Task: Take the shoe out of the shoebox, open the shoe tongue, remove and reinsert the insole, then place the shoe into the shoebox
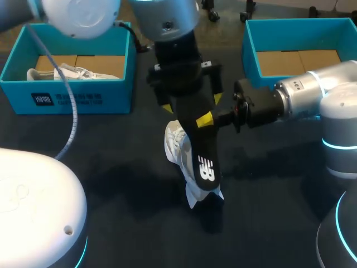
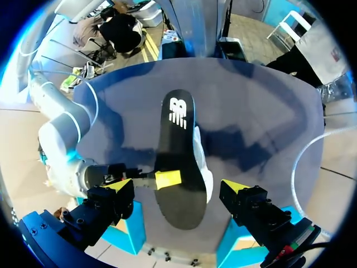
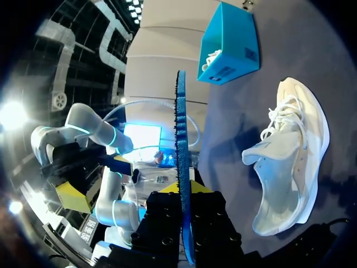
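Whereas the shoe (image 1: 176, 143) is white, the insole (image 1: 196, 149) is black, white-logoed.

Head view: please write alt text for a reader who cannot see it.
The right end effector grips a black insole over a white shoe on the dark table. The left end effector hangs open above it. Two blue shoeboxes stand behind.

A dark surface (image 1: 111, 167) lay underneath. A second white sneaker (image 1: 72, 72) rested inside the far-left blue box (image 1: 67, 97).
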`<state>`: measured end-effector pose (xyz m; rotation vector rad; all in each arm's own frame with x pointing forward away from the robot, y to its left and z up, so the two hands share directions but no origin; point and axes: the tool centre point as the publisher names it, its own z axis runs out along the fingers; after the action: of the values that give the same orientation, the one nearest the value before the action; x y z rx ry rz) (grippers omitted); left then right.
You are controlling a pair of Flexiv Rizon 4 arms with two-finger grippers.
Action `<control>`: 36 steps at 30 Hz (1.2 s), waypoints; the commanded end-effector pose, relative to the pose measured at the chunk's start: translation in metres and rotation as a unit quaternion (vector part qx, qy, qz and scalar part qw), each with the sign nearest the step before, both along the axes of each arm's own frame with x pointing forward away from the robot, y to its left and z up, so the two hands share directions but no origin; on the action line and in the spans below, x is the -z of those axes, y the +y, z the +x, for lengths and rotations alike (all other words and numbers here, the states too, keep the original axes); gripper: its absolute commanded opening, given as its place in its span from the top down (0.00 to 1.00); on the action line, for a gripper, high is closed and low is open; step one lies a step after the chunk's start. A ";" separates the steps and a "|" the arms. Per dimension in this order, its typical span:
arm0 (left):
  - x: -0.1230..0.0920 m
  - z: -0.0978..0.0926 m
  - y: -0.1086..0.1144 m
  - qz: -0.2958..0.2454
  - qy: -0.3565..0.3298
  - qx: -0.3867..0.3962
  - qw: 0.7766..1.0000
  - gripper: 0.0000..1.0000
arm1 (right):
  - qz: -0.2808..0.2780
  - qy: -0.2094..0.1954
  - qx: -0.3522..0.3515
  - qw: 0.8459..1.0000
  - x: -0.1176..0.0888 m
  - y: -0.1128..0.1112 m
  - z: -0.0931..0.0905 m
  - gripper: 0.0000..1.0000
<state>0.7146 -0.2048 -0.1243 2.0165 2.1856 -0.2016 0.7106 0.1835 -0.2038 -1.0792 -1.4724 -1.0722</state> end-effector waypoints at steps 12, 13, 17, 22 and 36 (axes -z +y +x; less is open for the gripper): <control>-0.007 0.004 -0.004 0.002 -0.005 0.000 1.000 0.00 | -0.006 0.000 0.006 1.000 -0.002 0.004 -0.001 1.00; -0.007 0.004 -0.004 0.001 -0.005 0.001 1.000 0.00 | -0.006 0.000 0.006 1.000 -0.002 0.004 -0.001 1.00; -0.006 0.002 -0.002 -0.003 -0.004 0.007 1.000 0.00 | -0.006 -0.002 0.005 1.000 -0.003 0.006 0.000 1.00; -0.005 0.001 0.005 -0.018 -0.008 0.005 1.000 0.00 | -0.007 -0.004 0.004 1.000 -0.006 0.007 0.001 1.00; 0.000 -0.009 0.022 -0.087 -0.016 0.031 0.996 0.00 | -0.014 -0.002 0.005 1.000 -0.015 0.006 -0.001 1.00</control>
<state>0.7088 -0.1937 -0.1191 2.0364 2.0798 -0.2597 0.7121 0.1895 -0.1913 -1.0981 -1.4885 -1.0635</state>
